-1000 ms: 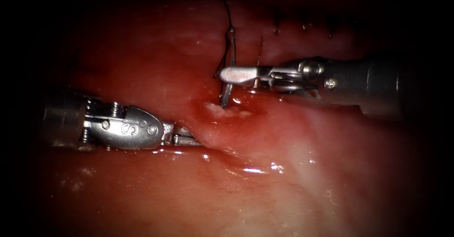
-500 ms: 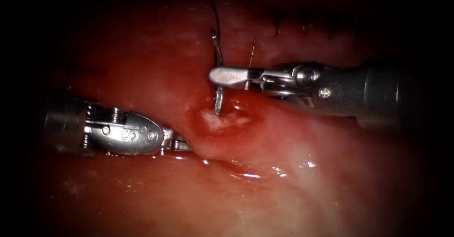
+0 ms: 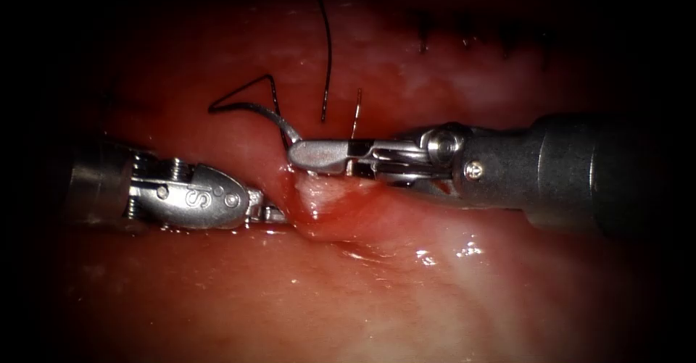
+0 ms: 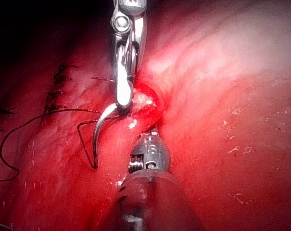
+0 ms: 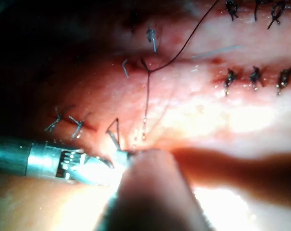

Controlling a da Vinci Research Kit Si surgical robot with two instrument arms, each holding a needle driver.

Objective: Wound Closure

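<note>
tissue (image 3: pixel 406 290) spans the endoscope view, wet and red, with red fluid (image 3: pixel 341 214) pooled at the open part of the cut (image 3: pixel 319 222), which runs roughly left-right mid-view; finished stitches (image 3: pixel 464 37) sit along the closed stretch at upper right

right tool (image 3: pixel 308 153) comes in from the right, shaft level, tip sitting just above the cut's upper lip. jaws are clamped on the needle (image 3: pixel 275 120). The grip looks to be on the lower part of the curve, with the rest arcing up and to the left from the jaw tip. From the left wrist view the needle (image 4: pixel 99 132) hangs off the right tool (image 4: pixel 123 103) as a free arc over the tissue surface; can't tell if the end hidden at the jaws is in the tissue

left tool (image 3: pixel 279 214) comes in from the left, low, with its tip pushed against the raised lip of the cut at the left end of the open part. Its jaws are buried against the lip there, can't tell if they're apart or closed, or whether they grip tissue

thread (image 3: pixel 326 59) runs from the needle's upper end in an angular loop left of the right tool, and another strand goes up toward the top of the view. A short cut end (image 3: pixel 355 109) stands up just above the right tool's jaws
</note>
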